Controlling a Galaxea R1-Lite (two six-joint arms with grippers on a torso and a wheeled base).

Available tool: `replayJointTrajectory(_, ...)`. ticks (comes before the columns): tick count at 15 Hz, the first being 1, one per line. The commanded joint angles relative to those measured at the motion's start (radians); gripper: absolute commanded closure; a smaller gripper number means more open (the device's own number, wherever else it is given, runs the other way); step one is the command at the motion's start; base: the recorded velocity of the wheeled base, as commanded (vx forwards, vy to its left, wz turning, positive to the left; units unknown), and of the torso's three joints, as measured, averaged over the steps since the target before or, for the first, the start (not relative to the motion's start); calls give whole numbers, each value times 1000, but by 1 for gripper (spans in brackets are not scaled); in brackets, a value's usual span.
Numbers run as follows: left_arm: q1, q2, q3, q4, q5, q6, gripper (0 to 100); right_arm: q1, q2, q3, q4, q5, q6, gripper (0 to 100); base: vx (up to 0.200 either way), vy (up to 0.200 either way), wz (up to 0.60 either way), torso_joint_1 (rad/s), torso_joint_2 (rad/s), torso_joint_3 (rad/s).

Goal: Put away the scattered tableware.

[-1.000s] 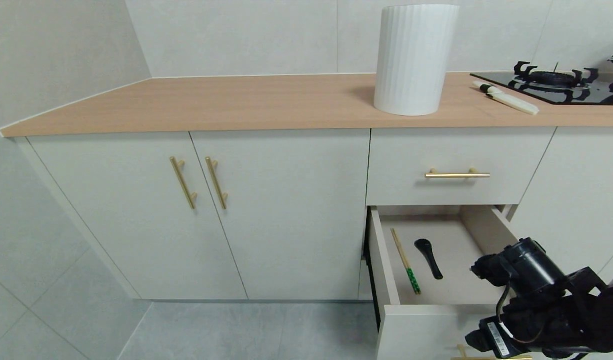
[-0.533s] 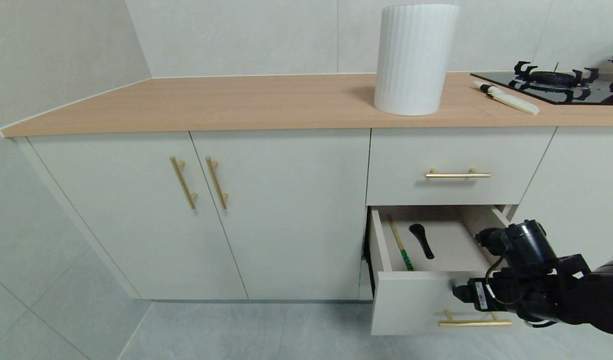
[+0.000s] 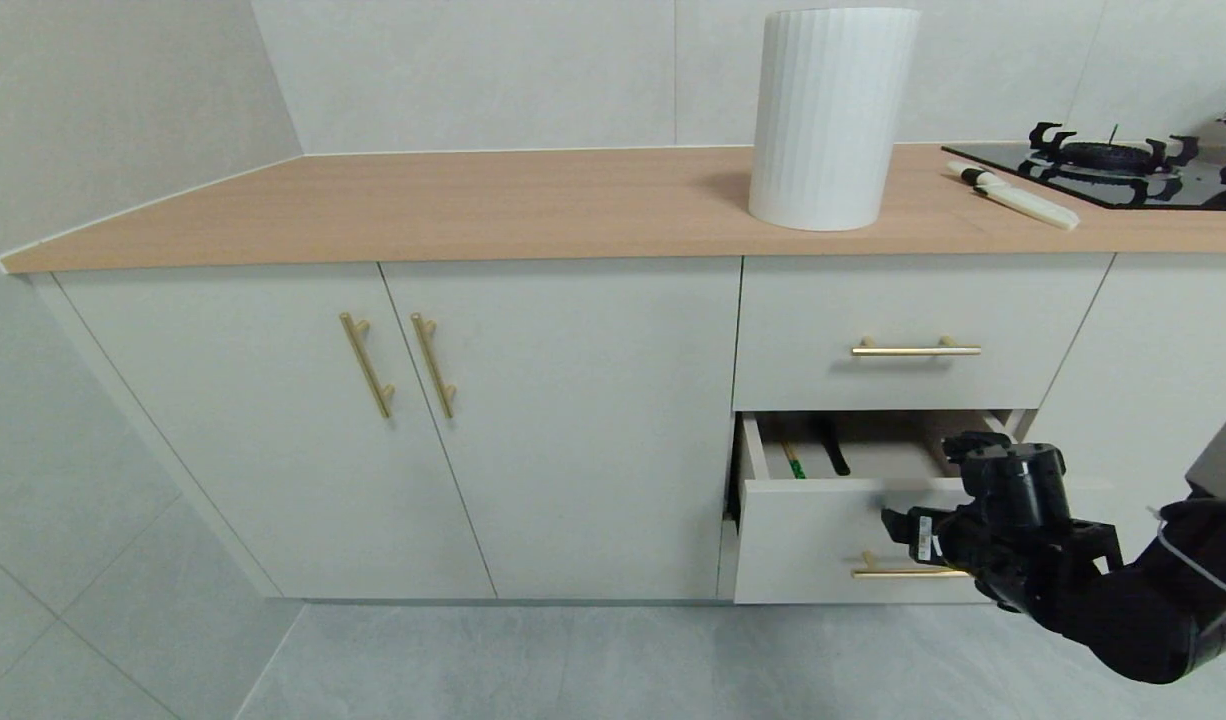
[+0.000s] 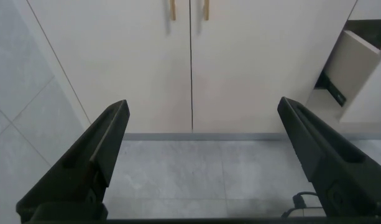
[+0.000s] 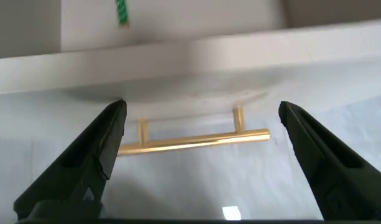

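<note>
Two pieces of tableware lie in the lower drawer [image 3: 823,520]: a pair of chopsticks [image 3: 792,459] and a black spoon [image 3: 833,452], side by side near its left wall. A second ago that drawer stood wide open and showed both at full length. Now it has slid in partway but still stands well open, and my right claw [image 3: 933,545] has travelled in with it. I judge the storing done and the closing only partly so; a long push more should seat the front flush.

Both pieces run front to back, long axes square to the drawer front. The chopsticks' green ends point toward me, while the spoon's bowl lies toward the back, now hidden under the upper drawer.

My right claw is spread wide, its fingers either side of the brass handle [image 5: 196,142], gripping nothing. My left claw [image 4: 202,162] is spread wide too, low before the cupboard doors [image 4: 191,56], well away from the drawer.

On the counter above stands a white ribbed container [image 3: 831,118].
</note>
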State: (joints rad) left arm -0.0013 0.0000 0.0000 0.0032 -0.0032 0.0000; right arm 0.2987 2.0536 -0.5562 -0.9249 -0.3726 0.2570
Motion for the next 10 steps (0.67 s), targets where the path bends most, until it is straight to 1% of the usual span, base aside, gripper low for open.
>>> replayJointTrajectory(1, 0, 0, 0, 0, 0, 0, 0, -13, 114, -11, -78, -2, 4, 0, 0, 0, 0, 0, 0, 0)
replayJointTrajectory(3, 0, 0, 0, 0, 0, 0, 0, -24, 166, -50, -130, 0, -1, 0, 0, 0, 0, 0, 0, 0)
replayJointTrajectory(6, 0, 0, 0, 0, 0, 0, 0, -61, 237, -177, -137, 0, -1, 0, 0, 0, 0, 0, 0, 0)
replayJointTrajectory(10, 0, 0, 0, 0, 0, 0, 0, -104, 269, -258, -138, 1, 19, 0, 0, 0, 0, 0, 0, 0)
